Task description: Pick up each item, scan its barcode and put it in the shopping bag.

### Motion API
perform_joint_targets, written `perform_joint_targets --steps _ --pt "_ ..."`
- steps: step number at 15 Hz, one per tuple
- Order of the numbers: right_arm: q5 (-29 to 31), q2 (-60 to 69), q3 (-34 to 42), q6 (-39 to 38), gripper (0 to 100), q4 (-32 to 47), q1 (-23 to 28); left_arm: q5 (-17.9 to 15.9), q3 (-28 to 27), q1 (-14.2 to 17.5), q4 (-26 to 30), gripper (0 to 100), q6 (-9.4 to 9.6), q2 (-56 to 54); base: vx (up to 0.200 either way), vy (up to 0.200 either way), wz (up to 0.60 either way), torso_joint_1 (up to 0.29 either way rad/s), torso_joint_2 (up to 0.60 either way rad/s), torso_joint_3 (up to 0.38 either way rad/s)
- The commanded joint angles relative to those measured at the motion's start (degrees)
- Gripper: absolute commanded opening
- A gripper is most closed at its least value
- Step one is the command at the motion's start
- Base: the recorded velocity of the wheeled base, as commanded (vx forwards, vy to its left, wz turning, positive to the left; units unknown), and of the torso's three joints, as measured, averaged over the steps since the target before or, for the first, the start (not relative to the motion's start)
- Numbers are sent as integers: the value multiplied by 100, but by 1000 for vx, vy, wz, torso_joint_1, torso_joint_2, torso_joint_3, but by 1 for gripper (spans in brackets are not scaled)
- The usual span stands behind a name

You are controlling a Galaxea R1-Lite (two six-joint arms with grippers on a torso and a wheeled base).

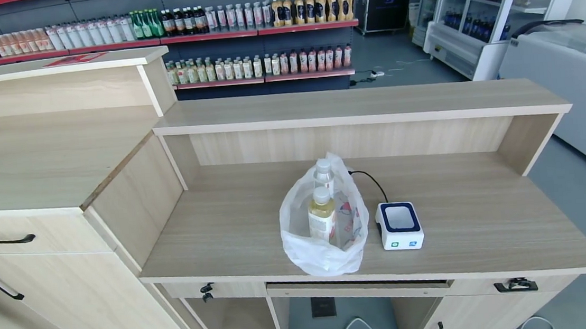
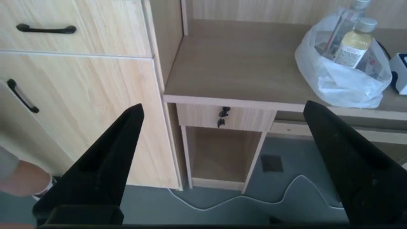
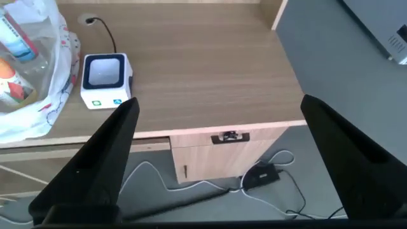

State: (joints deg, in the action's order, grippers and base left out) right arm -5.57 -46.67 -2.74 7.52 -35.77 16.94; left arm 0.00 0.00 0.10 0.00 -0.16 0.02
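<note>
Left wrist view has the left gripper [image 2: 222, 108] nearest, fingers spread wide with nothing between them, held in front of the worktop [image 1: 488, 211] near a small keyed drawer [image 2: 224, 117]. The right gripper [image 3: 219, 100] is equally wide open and empty, off the worktop's front edge on the scanner's side. Near the front edge of the worktop stands the white shopping bag [image 1: 326, 236], mouth open upward. Inside it a yellow-drink bottle [image 1: 322, 217] stands upright, with a clear bottle [image 1: 323, 175] at its 12 o'clock. The bag's film veils the lower parts of both. Just beside the bag, at its 3 o'clock, sits the white scanner [image 1: 399, 224], window facing up. Its black cable [image 1: 371, 179] runs off toward 11 o'clock and passes behind the bag. Beyond the worktop, shelves [image 1: 260, 32] carry rows of bottles.
</note>
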Motion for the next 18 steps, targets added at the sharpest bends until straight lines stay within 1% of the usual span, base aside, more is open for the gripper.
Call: perform_joint_targets --steps 1,2,4,6,7,11,14,15,16,18 --pt "12 1766 274 -5 100 975 -666 0 0 -1 0 100 -2 -2 0 0 0 0 0 0" --pt "-5 2478 274 12 100 1626 -798 0 0 -1 0 100 -2 -2 0 0 0 0 0 0" --pt "21 3357 274 74 100 2531 -965 0 0 -1 0 100 -2 -2 0 0 0 0 0 0" --pt "144 4139 274 30 100 3172 -1114 0 0 -1 0 100 -2 -2 0 0 0 0 0 0" --pt "223 4104 274 4 100 3146 -1141 0 0 -1 0 100 -2 -2 0 0 0 0 0 0" --pt "232 4104 274 -40 100 3164 -1185 0 0 -1 0 100 -2 -2 0 0 0 0 0 0" --pt "249 4148 274 -207 100 3410 -1396 0 0 -1 0 100 -2 -2 0 0 0 0 0 0" --pt "249 4148 274 -207 100 3410 -1396 0 0 -1 0 100 -2 -2 0 0 0 0 0 0" --pt "249 4280 274 -269 100 3427 -1554 0 0 -1 0 100 -2 -2 0 0 0 0 0 0" --pt "241 4667 274 -321 100 3436 -1686 0 0 -1 0 100 -2 -2 0 0 0 0 0 0"
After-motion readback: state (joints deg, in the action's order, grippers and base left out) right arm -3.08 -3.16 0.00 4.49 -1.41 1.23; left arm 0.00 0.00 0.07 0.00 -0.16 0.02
